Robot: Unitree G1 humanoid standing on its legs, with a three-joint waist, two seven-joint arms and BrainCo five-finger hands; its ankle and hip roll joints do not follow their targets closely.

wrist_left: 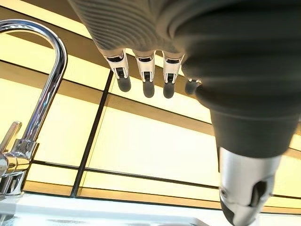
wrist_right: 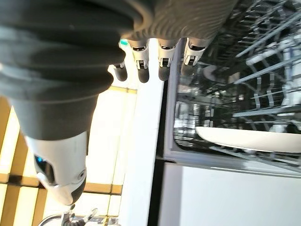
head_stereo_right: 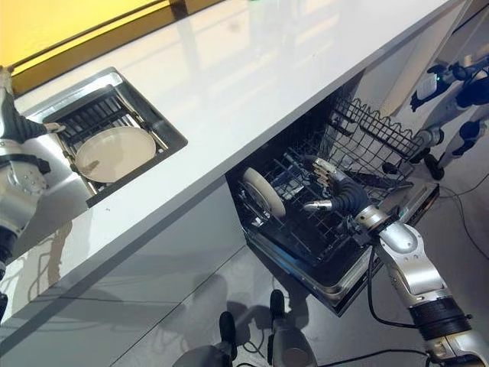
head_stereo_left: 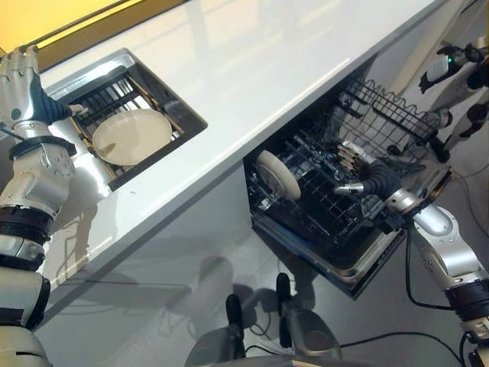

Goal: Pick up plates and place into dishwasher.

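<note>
Over rack [head_stereo_left: 321, 206], 1 plate [head_stereo_left: 273, 174], sink [head_stereo_left: 164, 95] 1 plate [head_stereo_left: 131, 136]

A long white counter [head_stereo_left: 252, 69] runs across the room, glossy enough to catch pale reflections. A steel sink [head_stereo_left: 72, 84] is sunk into it near one end, with a curved chrome tap [wrist_left: 33, 94] beside it. Behind the counter the wall [wrist_left: 141, 141] is made of warm yellow panels split by dark strips. Below the counter the cabinet front [head_stereo_left: 176, 237] is plain white, and the floor [head_stereo_left: 382, 321] is smooth pale grey.
</note>
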